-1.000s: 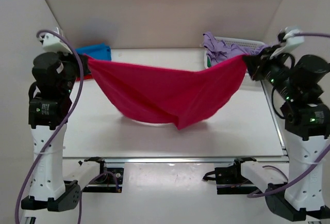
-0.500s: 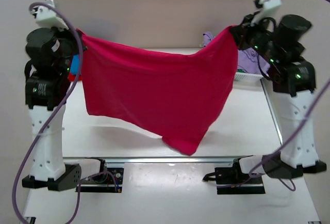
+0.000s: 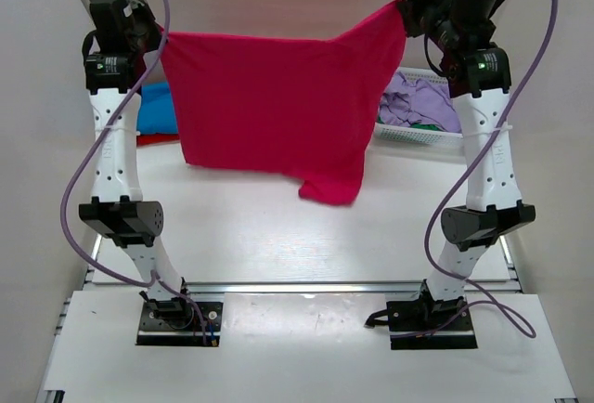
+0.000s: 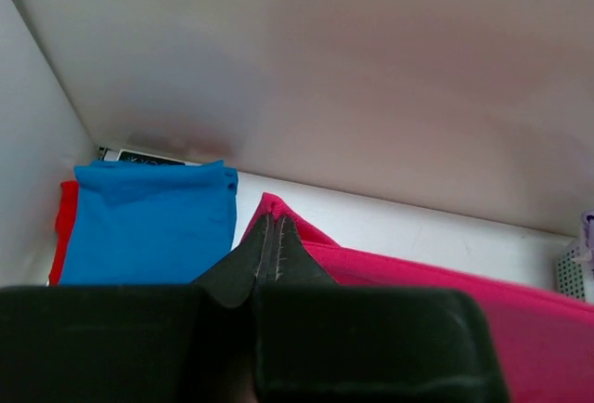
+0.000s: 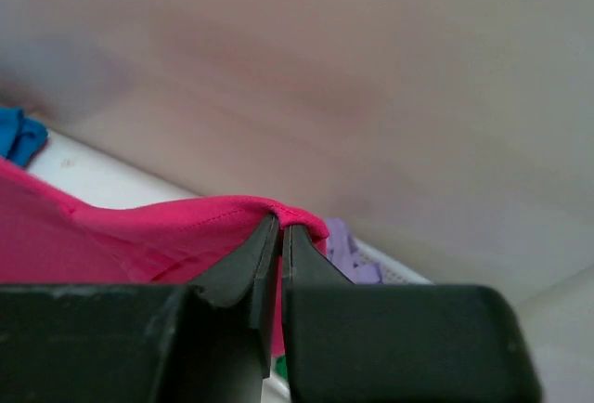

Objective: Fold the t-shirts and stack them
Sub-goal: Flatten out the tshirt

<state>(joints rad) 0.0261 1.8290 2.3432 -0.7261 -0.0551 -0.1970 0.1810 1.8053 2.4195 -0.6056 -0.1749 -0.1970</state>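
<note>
Overhead view only: the crimson-pink t-shirt [image 3: 278, 106] hangs as one spread sheet between the two raised arms, top edge sagging slightly. Its lowest corner hangs right of centre, low over the table [image 3: 278, 236]; contact cannot be told.
Left wrist view only: a red t-shirt [image 4: 63, 227] lies under the folded blue t-shirt [image 4: 153, 222], in the far left corner against the wall.
Right wrist view: lilac cloth [image 5: 339, 250] lies just beyond the pinched hem; the overhead view places it in the white basket [image 3: 413, 134].
Left gripper [image 4: 270, 231]: fingers pressed together, pinching the shirt's upper left corner; cloth trails to its right.
Right gripper [image 5: 279, 236]: fingers pressed together on the upper right corner, hem folded over the tips.
Writing: a pale strip [image 4: 148, 156] behind the blue t-shirt bears dark marks, too small to read.
</note>
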